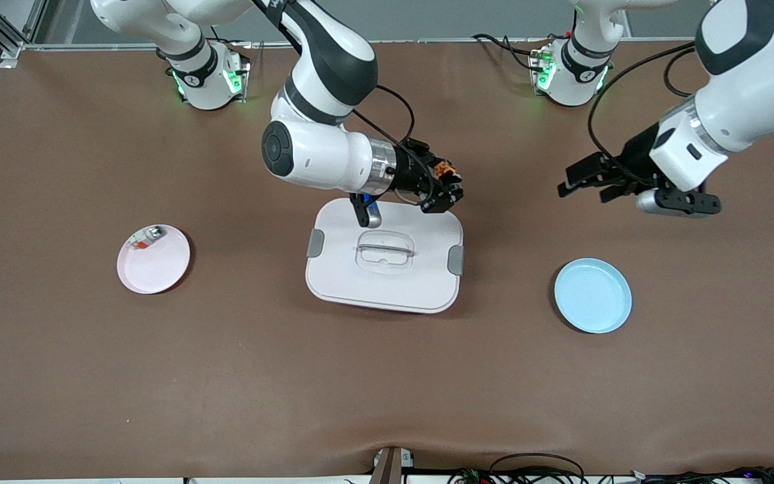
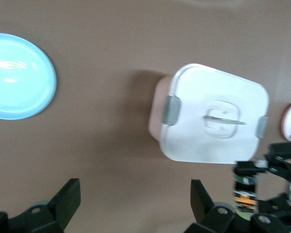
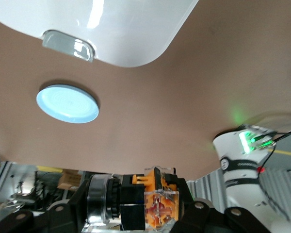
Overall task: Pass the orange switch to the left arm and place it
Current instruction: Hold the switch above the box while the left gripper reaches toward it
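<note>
My right gripper [image 1: 449, 186] hangs over the box's edge nearest the robots' bases, shut on the orange switch [image 1: 447, 171]. In the right wrist view the orange-and-black switch [image 3: 153, 204] lies crosswise between the black fingers, its silver-ringed button end to one side. The white box [image 1: 385, 257] with grey clips stands mid-table. My left gripper [image 1: 578, 186] is open and empty, in the air over bare table toward the left arm's end, pointing toward the switch. The left wrist view shows its spread fingers [image 2: 65, 199], the box [image 2: 213, 116], and the held switch [image 2: 244, 196] farther off.
A pink plate [image 1: 158, 269] carrying a small silvery piece [image 1: 148, 236] sits toward the right arm's end. A pale blue plate [image 1: 592, 296] lies toward the left arm's end, nearer the front camera than the left gripper. Brown table spreads around them.
</note>
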`<state>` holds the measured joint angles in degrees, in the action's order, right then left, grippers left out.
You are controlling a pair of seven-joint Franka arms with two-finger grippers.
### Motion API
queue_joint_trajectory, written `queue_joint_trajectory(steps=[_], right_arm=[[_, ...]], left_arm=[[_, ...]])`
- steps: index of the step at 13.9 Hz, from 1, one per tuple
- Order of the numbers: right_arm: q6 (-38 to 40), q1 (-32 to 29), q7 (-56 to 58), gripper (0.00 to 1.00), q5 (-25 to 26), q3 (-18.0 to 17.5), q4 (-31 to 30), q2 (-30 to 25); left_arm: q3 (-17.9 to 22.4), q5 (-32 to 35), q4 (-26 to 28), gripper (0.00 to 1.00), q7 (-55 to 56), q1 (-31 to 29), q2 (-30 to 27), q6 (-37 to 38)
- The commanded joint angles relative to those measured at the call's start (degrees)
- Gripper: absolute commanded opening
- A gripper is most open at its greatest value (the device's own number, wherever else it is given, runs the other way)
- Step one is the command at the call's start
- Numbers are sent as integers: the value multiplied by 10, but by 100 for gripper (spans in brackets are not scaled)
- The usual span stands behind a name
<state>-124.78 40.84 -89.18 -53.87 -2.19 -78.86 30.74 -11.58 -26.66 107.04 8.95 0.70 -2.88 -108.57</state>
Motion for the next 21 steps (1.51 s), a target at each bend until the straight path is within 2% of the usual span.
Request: queue_joint_trajectory(steps=[1, 4, 8, 11, 12, 21], right_arm=[[-35, 18, -29, 24, -33, 6, 22, 15], [-104, 45, -61, 23, -33, 6, 26, 26], [-107, 47, -62, 23, -33, 6, 36, 37], [-106, 47, -62, 23, -33, 6, 36, 37], [-106, 47, -62, 23, -33, 6, 36, 37], [-103, 48, -60, 24, -28, 8, 36, 37]], left_arm=[[-15, -70, 62, 100, -9, -2, -41, -43], [-43, -109, 72, 100, -10, -3, -41, -69], [-77, -134, 88, 100, -16, -2, -34, -105], [-79, -151, 113, 83, -82, -3, -34, -115], [-79, -169, 118, 80, -92, -2, -34, -118], [-118, -180, 132, 69, -102, -1, -12, -160]])
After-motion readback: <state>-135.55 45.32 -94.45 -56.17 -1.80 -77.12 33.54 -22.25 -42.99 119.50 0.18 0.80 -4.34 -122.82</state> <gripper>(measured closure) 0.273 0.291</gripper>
